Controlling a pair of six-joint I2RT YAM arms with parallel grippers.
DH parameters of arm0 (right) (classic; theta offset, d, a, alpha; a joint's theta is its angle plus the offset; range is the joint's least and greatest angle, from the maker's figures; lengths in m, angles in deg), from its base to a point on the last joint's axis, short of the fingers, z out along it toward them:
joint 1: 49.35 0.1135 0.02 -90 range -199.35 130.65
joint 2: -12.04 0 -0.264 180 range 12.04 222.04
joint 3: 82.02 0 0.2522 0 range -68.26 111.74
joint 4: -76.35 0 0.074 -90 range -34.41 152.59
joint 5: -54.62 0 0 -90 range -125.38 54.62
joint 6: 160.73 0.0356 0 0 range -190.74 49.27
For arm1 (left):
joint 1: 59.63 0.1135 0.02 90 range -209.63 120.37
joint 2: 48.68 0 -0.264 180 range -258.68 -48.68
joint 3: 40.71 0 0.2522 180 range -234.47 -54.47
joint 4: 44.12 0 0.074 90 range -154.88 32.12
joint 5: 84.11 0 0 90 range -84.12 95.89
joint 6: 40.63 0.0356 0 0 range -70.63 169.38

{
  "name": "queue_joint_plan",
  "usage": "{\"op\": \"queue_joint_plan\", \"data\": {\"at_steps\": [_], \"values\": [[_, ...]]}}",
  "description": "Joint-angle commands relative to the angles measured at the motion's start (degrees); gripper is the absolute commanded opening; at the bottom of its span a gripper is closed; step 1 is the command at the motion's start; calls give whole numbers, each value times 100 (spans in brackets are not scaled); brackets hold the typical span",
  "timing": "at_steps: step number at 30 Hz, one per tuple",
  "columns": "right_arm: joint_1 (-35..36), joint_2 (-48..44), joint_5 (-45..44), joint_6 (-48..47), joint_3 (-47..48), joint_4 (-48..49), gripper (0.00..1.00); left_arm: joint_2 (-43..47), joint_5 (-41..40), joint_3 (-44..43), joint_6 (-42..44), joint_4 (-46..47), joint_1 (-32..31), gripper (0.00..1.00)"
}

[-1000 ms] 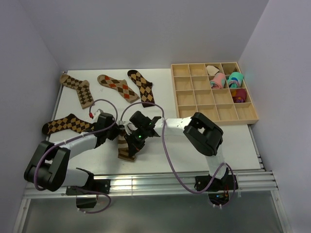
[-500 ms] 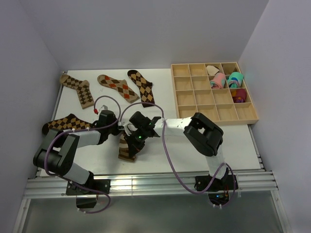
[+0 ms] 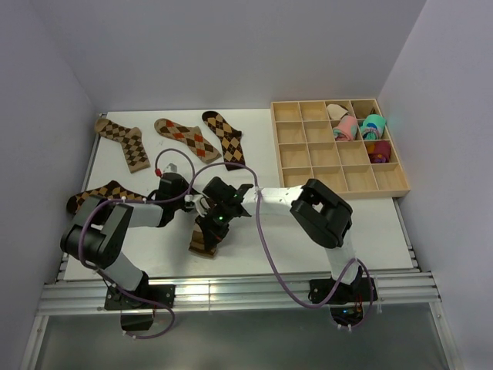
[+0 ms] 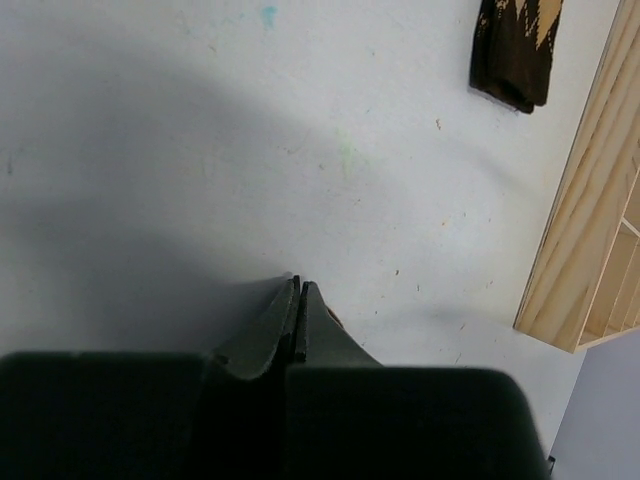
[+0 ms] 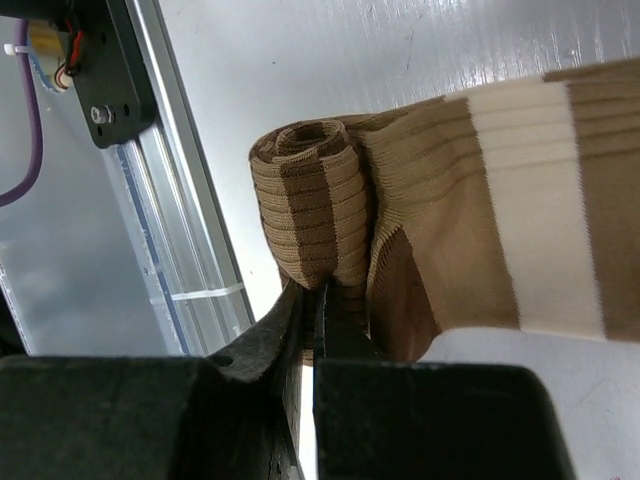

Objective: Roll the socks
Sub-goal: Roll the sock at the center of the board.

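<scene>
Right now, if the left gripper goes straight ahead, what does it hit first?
Likely only bare table ahead of the left gripper; the argyle sock sits right of that line.

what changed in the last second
The left claw closed on nothing, and its arm folded in, with the wrist edging right and away. The right claw stayed shut on the striped sock at its rolled end. The argyle socks did not move.
</scene>
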Motion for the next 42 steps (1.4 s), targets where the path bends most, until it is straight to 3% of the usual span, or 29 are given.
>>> {"op": "queue_joint_plan", "data": {"at_steps": [1, 7, 11, 19, 26, 35, 38, 42], "values": [[128, 195, 170, -135, 225, -231, 0, -222, -7, -167, 236, 320, -19, 0], [49, 538, 152, 111, 137, -107, 0, -250, -226, -219, 219, 119, -10, 1], [5, 714, 47, 146, 189, -292, 0, -21, -464, -272, 192, -276, 51, 16], [-4, 925, -129, 242, 339, -398, 0, 339, -1211, -685, 61, -1225, 192, 36], [-4, 1092, -243, 278, 435, -485, 0, 752, -1940, -1115, -211, -2631, 499, 80], [-13, 1136, -305, 339, 480, -477, 0, 1666, -2213, -870, -449, -3809, 1062, 91], [-22, 1171, -349, 401, 506, -477, 0, 2078, -2047, -624, -537, -4125, 1194, 89], [-39, 1224, -402, 515, 559, -459, 0, 3270, -1590, -71, -669, -4442, 1203, 88]]}}
